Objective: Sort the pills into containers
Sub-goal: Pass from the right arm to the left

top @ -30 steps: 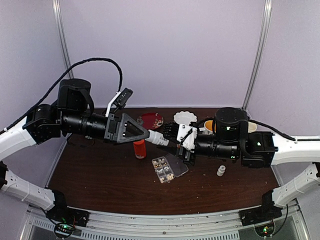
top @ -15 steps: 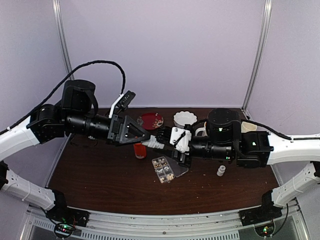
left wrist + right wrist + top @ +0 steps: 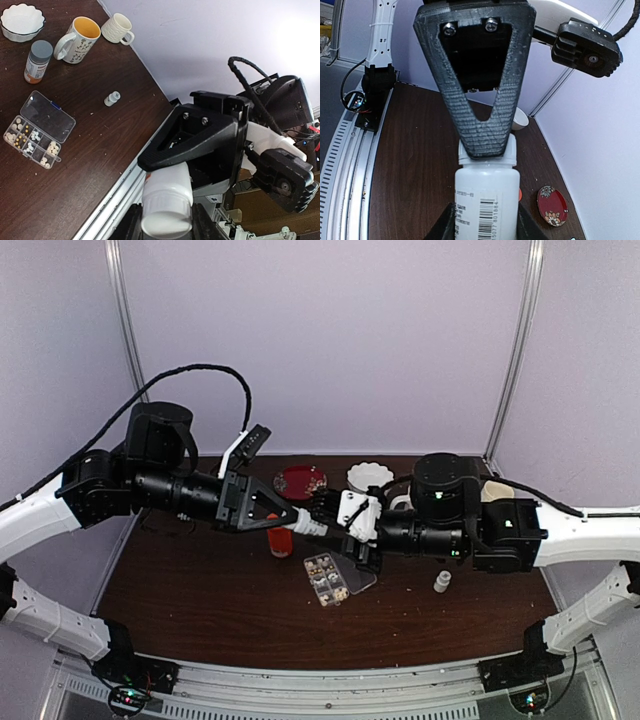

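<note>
Moved: over the last second both wrists have stayed nearly in place, and the left gripper (image 3: pixel 166 226) has drawn its jaws in from wide apart onto the cap of the white bottle (image 3: pixel 487 195)
Left gripper: level in the air above the table (image 3: pixel 200 600), fingers tight against the cap on either side, pinching it
Right gripper (image 3: pixel 486 222): facing the left one, jaws clamped on the bottle's body, barcode label showing between them
White bottle: off the table, lying level between the two grippers, cap toward the left arm
Pill box (image 3: pixel 31 146): flat on the table below the meeting grippers, its clear lid (image 3: pixel 50 117) folded open beside the cells
Pills (image 3: pixel 34 135): whitish and yellowish specks in several cells of the box
Nearby: orange-red bottle (image 3: pixel 280 540) upright just left of the box; small white vial (image 3: pixel 441 582) well to its right; grey-capped bottle (image 3: pixel 37 61), two mugs (image 3: pixel 75 40) and a scalloped bowl (image 3: pixel 21 21) farther back
</note>
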Available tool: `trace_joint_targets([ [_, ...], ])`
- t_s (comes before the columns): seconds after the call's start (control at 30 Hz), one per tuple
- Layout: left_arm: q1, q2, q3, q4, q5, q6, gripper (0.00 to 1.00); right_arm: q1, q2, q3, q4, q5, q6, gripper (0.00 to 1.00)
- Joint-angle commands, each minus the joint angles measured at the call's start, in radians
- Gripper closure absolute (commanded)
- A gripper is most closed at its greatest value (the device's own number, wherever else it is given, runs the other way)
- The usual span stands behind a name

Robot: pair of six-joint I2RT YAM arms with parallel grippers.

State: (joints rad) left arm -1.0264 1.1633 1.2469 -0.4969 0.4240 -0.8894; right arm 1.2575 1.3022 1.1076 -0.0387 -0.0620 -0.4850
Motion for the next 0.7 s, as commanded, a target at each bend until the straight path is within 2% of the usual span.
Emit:
trace_joint_targets([
  [0.0, -0.004, 0.006, -0.006, 0.053, 0.031, 0.033, 0.94, 0.006, 0.019, 0.037, -0.021, -0.007, 0.034, 1.00],
  [0.03, -0.003, 0.007, -0.005, 0.053, 0.032, 0.043, 0.99, 0.005, 0.020, 0.040, -0.024, -0.024, 0.045, 1.00],
  [0.07, -0.004, 0.006, -0.006, 0.053, 0.031, 0.053, 1.00, 0.003, 0.021, 0.043, -0.025, -0.042, 0.059, 1.00],
  [0.2, -0.004, -0.001, -0.012, 0.046, 0.005, 0.101, 1.00, -0.026, 0.035, 0.064, -0.031, -0.154, 0.152, 1.00],
  [0.33, -0.003, -0.009, -0.022, 0.029, -0.029, 0.128, 1.00, -0.036, 0.051, 0.066, -0.041, -0.182, 0.183, 1.00],
  [0.47, -0.004, -0.009, -0.028, 0.023, -0.035, 0.163, 1.00, -0.064, 0.045, 0.043, 0.012, -0.290, 0.258, 1.00],
  [0.6, -0.003, -0.017, -0.042, 0.029, -0.045, 0.179, 1.00, -0.071, 0.050, 0.041, 0.013, -0.298, 0.265, 1.00],
  [0.67, -0.004, -0.014, -0.042, 0.023, -0.052, 0.180, 1.00, -0.072, 0.054, 0.039, 0.011, -0.278, 0.264, 0.74],
])
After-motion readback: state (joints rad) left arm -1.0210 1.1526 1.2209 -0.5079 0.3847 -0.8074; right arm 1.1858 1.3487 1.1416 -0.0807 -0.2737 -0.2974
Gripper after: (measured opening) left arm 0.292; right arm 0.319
